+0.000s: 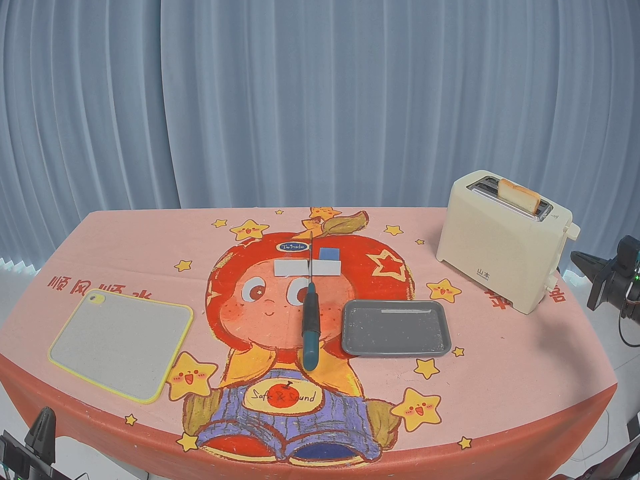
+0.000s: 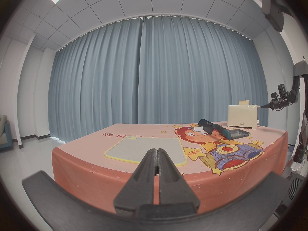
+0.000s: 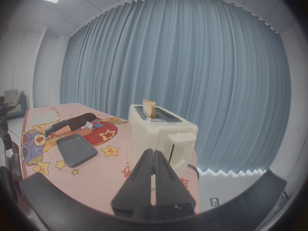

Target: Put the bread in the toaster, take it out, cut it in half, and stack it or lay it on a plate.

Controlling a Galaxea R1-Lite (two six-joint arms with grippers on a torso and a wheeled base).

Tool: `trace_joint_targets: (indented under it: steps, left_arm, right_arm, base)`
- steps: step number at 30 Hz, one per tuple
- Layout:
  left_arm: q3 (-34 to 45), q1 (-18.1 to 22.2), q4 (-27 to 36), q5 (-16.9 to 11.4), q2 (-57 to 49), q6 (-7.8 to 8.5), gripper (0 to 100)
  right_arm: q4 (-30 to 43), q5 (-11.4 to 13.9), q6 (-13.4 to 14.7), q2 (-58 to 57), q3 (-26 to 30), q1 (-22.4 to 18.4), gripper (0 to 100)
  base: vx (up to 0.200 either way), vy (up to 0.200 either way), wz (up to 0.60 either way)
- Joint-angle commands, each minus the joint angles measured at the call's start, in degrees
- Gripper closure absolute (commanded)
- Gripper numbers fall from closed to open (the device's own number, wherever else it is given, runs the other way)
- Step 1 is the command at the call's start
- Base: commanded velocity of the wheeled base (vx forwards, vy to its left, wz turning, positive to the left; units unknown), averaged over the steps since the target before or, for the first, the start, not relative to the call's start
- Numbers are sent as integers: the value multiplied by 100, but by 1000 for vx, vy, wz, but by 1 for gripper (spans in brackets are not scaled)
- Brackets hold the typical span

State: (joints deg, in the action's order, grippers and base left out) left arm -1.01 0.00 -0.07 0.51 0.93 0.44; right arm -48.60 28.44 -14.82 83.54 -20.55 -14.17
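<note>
Currently logging the layout from the head view. The table (image 1: 520,381), under a pink cartoon cloth (image 1: 167,248), takes up the lower half of the frame. The toaster (image 1: 497,251) sits at the right of the frame at mid-height. The cutting board (image 1: 120,343) lies flat at lower left. The grey plate (image 1: 396,329) is just right of centre. The knife (image 1: 311,325) lies at centre, handle toward me, blade across a white rest (image 1: 293,267). Bread (image 1: 519,196): one slice upright in one of the toaster's slots, top well proud of the rim.

Right gripper (image 3: 153,152): fingers pressed together, holding nothing, at the right edge of the head frame beyond the toaster's lever (image 3: 179,137) end. Left gripper (image 2: 156,150): likewise closed and empty, at the lower-left corner of the head frame.

Judgement: the toaster step is in hand. The lever looks near the top of its travel, so I cannot tell whether the slice awaits pressing down or is up for removal. For removal I would:
- spread the right fingers before closing in;
- come down from above and pinch the exposed crust across its thin faces;
- grip lightly, since bread crushes;
- lift straight along the slot so the toaster is not dragged.

The board is well apart, across the table.

Writing: red characters (image 1: 100,288) on the cloth at the left of the frame, small labels (image 1: 294,247) on the cartoon, and a small dark mark (image 1: 483,275) low on the toaster front. Not transcribed.
</note>
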Motion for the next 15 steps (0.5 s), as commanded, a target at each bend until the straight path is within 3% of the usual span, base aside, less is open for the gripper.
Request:
trace_joint_targets:
  steps: [1, 9, 15]
  left_arm:
    - [101, 0, -1, 2, -93, 0, 100]
    - [101, 0, -1, 2, -93, 0, 100]
    - [101, 0, -1, 2, -93, 0, 100]
  right_arm:
    - [26, 4, 6, -31, -256, -42, 100]
    - [44, -49, 155, 435, -880, -51, 100]
    - [26, -58, 182, 707, -994, -86, 100]
  base:
    - [0, 0, 0]
    - [0, 0, 0]
    - [0, 0, 0]
